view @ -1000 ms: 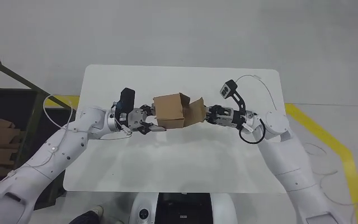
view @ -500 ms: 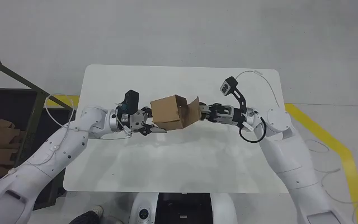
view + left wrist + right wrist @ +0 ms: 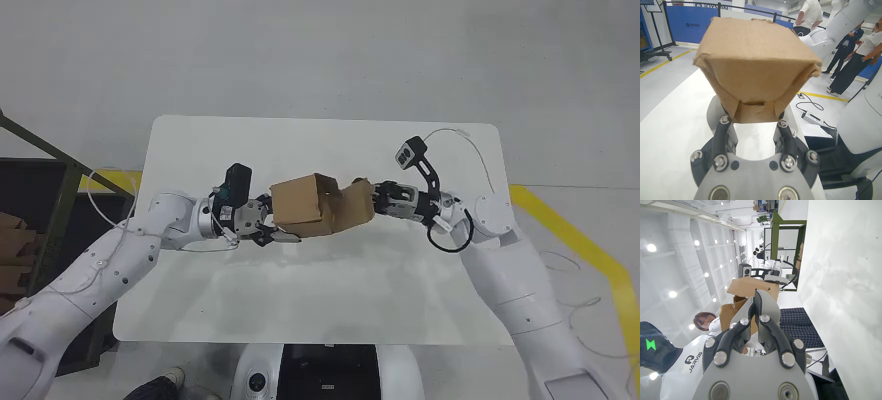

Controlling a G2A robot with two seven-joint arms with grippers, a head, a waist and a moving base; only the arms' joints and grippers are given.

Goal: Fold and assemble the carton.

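Two grippers face each other across one brown carton [image 3: 310,203], held over the middle of the white table [image 3: 330,300] with its long axis running straight from one arm to the other. The left gripper [image 3: 266,222] has the closed end. From its wrist camera the carton [image 3: 757,62] fills the space ahead, and the fingers [image 3: 714,108] stand wide on either side of the folded-in end flaps, clamped against them (that grip looks to be what carries the box). At the opposite end the right gripper [image 3: 755,298] is pinched tight on nothing, pads together like a blunt beak. Its tip sits at, and seemingly touches, the loose flap [image 3: 352,203] that leans out from the open end. So the thing to mind is direction: the flap lies dead ahead of the right fingertips, and the left arm backs the box behind it. I'd judge the next push must go along that axis, toward the left gripper, or the carton will twist in the hold.
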